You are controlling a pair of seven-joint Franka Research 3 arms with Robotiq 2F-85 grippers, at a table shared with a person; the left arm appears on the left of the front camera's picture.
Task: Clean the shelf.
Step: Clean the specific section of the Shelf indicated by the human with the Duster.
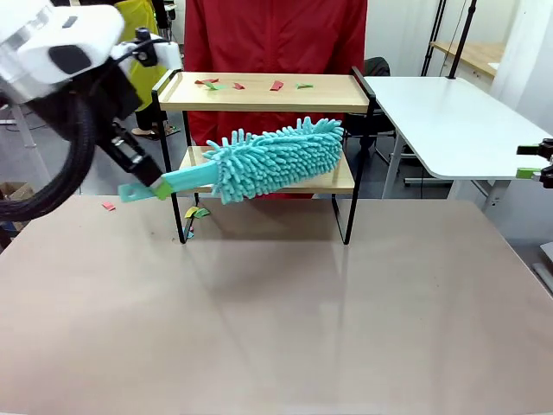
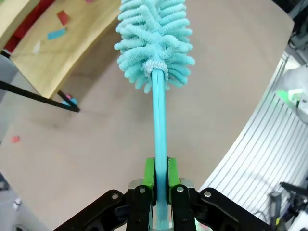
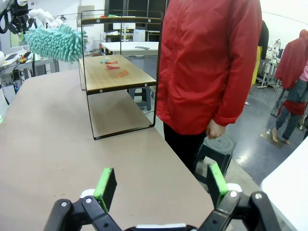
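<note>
Five scraps (image 1: pixel 276 85) (3 red, 2 green) lie on the top board (image 1: pixel 337 90) of the shelf (image 1: pixel 259 103), so that tier looks unswept. Shelf stands at the far middle of the table (image 1: pixel 276 328), just in front of the person (image 1: pixel 276 35) in red. Lower board (image 3: pixel 115 79): approx. 4 more scraps in the right wrist view; the front view hides most of it behind the duster (image 1: pixel 276 160). Judgement: job barely begun, both tiers left to do, plus pickup of what's on the table. Table litter: 3 scraps bunched under the shelf's left end, 1 red one further left. Whether they came off the boards can't be told.

Duster: 1, teal, fluffy head level w/ the lower tier on the robot's side. In the right wrist view the head hangs clear of the frame, no contact seen. L gripper (image 2: pixel 160 168) has its green pads (image 2: pixel 149 171) pressed onto the duster's thin handle (image 2: pixel 159 115): a firm clamp, head pointing away along the fingers. R gripper (image 3: pixel 161 185) idles w/ jaws spread wide, nothing between them, off to the right and well apart from the shelf.

Count: 1 shelf, 2 boards, 1 duster, 2 grippers (1 loaded, 1 free), approx. 9 scraps on the boards, 4 on the table, 1 person at the far side.
</note>
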